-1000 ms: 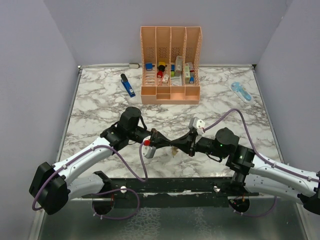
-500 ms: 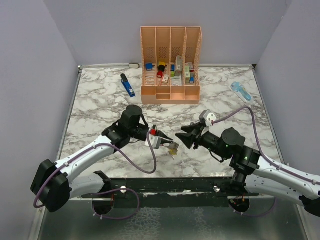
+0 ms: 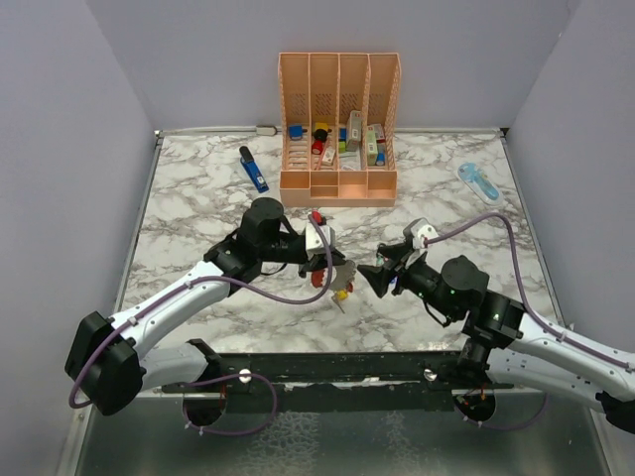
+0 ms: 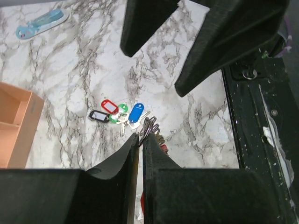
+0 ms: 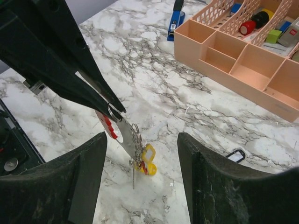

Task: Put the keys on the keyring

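Parted since a second ago, the two arms no longer meet at the loop: the right fingers have backed off and spread wide, gripping nothing. The left fingers have swung closer to the peach desk organizer. They are pinched almost flat on the keyring, which hangs from them in front of the organizer, clear of the tabletop, red near the grip and grey-white below. A yellow-tagged key dangles from the loop's low end, so part of the job looks done. Holding the ring aloft probably keeps its free end reachable for the other arm, whose open stance suits fetching the next piece.

More keys lie loose on the tabletop in front of the organizer, with red, green, blue and black tags bunched together and not yet threaded. A blue pen-like tool lies left of the organizer and a pale blue gadget well to its right, both apart from the work
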Controlling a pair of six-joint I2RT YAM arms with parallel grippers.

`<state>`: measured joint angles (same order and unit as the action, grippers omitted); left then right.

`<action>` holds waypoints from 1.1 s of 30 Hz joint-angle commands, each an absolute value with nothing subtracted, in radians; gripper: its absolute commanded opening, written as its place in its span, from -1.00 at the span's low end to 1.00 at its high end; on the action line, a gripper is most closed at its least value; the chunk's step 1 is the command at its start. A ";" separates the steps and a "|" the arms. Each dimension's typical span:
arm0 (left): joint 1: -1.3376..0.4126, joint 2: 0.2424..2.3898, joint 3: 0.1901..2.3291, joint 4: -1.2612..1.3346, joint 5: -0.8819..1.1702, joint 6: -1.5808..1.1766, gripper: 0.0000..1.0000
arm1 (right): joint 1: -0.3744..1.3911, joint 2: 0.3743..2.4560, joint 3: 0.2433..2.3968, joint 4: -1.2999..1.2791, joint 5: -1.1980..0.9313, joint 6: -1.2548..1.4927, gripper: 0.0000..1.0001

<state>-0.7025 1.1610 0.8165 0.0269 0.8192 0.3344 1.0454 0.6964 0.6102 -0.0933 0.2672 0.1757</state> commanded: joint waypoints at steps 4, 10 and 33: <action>-0.703 1.138 0.854 0.023 0.786 0.183 -1.00 | 1.047 0.641 0.557 -0.115 0.208 0.089 0.32; -0.704 1.146 0.878 0.010 0.929 0.172 -1.00 | 1.046 0.579 0.462 0.006 0.117 0.043 0.61; -0.666 1.171 0.885 0.233 1.199 -0.007 -1.00 | 1.047 0.736 0.255 0.575 0.063 0.100 -0.02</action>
